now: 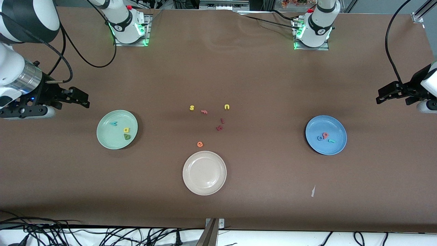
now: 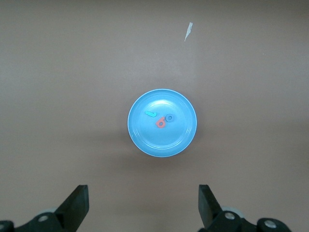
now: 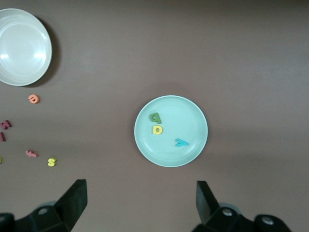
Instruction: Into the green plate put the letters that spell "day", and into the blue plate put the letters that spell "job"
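Observation:
The green plate point(image 1: 108, 138) point(image 3: 188, 113) lies toward the right arm's end of the table. In it are a teal y point(image 1: 113, 123) point(image 3: 181, 142), a yellow d point(image 1: 126, 130) point(image 3: 158, 129) and a dark green a point(image 1: 127, 136) point(image 3: 155, 117). The blue plate point(image 1: 319, 125) point(image 2: 164, 143) lies toward the left arm's end. It holds a salmon b point(image 1: 325, 135) point(image 2: 161, 123), a blue o point(image 1: 320, 138) point(image 2: 170, 118) and a teal j point(image 1: 331, 140) point(image 2: 150, 114). My right gripper point(image 1: 78, 97) point(image 3: 141, 191) hangs open and empty beside the green plate. Beside the blue plate, the left gripper point(image 1: 384, 96) point(image 2: 144, 193) is also open and empty.
A cream-white plate point(image 1: 187, 172) lies mid-table, nearer the front camera. Farther from the camera than it lie loose letters: orange e point(image 1: 200, 144), yellow s point(image 1: 192, 108), salmon f point(image 1: 204, 111), yellow u point(image 1: 227, 107), two dark red ones point(image 1: 219, 128). A white scrap point(image 1: 313, 191) lies nearer the camera than the blue plate.

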You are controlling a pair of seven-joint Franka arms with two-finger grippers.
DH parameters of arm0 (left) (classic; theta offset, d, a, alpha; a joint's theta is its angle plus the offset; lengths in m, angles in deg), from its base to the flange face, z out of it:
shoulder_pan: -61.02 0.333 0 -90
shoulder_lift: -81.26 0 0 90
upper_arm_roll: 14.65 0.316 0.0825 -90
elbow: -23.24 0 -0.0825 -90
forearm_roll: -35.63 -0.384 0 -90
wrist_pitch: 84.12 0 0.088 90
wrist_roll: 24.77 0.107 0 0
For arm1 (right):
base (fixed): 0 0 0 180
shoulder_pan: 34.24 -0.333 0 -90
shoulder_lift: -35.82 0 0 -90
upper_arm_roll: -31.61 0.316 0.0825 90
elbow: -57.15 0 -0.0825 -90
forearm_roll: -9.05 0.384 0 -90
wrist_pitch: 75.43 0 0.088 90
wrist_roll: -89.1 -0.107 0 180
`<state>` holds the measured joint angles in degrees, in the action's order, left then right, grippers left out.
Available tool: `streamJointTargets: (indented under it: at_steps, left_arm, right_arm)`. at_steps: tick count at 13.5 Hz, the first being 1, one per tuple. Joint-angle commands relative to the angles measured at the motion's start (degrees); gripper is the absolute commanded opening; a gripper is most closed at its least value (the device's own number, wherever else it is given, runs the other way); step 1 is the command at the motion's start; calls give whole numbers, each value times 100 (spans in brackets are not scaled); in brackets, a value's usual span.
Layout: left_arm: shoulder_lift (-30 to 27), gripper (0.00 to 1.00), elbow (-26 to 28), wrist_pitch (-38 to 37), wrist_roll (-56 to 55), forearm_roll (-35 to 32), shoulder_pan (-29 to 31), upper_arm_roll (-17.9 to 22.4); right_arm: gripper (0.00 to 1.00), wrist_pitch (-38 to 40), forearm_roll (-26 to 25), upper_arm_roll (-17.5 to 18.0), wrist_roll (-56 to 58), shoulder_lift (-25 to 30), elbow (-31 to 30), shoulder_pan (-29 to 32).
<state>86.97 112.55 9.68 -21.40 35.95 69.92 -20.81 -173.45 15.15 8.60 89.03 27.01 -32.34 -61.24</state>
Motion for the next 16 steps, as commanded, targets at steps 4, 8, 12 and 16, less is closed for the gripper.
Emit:
streamJointTargets:
  at_steps: [4,8,12,16]
  left_arm:
    - [-27,100,-19,-2,58,92,42,-17]
    - [-27,100,-19,-2,58,100,42,-17]
    - [-18,100,-19,-2,58,100,42,-17]
    - [-18,100,-19,-2,58,100,42,-17]
  right_arm:
    - [100,160,-599,2423,-404,564,-156,2179]
    - [100,160,-732,2425,-467,592,-148,2234]
    - [100,160,-689,2433,-538,530,-148,2199]
    - [100,133,-715,2425,-459,451,-42,2199]
